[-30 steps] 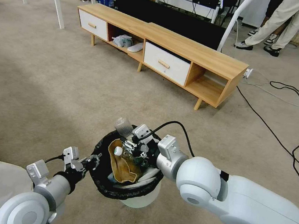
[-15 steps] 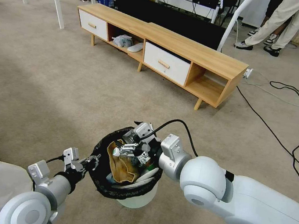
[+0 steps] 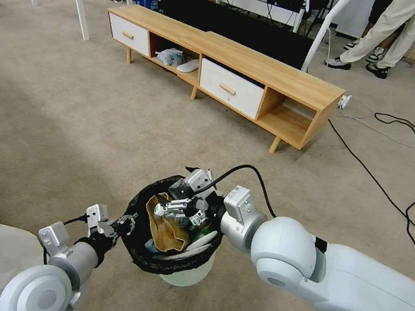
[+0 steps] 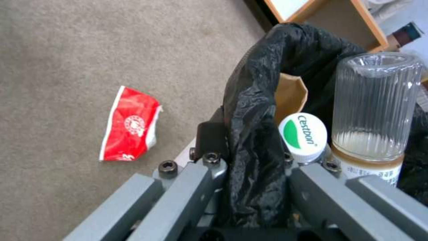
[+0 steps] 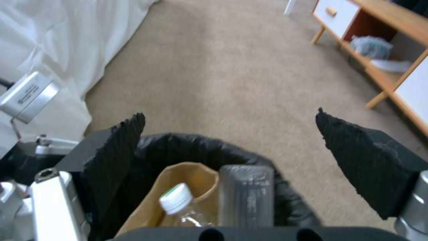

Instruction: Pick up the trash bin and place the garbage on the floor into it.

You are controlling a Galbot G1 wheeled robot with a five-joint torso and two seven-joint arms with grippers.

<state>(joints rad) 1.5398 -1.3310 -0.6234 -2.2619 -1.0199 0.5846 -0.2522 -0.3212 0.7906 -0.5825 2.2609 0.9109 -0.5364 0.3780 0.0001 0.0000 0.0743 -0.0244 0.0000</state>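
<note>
while the left gripper point(image 3: 123, 224) fingers pinch the trash bin point(image 3: 185, 275) rim, right gripper point(image 5: 232, 134) fingers spread wide above the bottles point(image 5: 247, 195) inside

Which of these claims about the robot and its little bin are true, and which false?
1. The left end effector grips the rim of the trash bin. True.
2. The right end effector is clamped on a bottle. False: its pads stand apart, open, over the bin.
3. A red-white packet lies on the floor. True.
4. The bin holds nothing. False: a brown paper bag and bottles sit inside.
5. The bin's liner is white. False: it is black.
</note>
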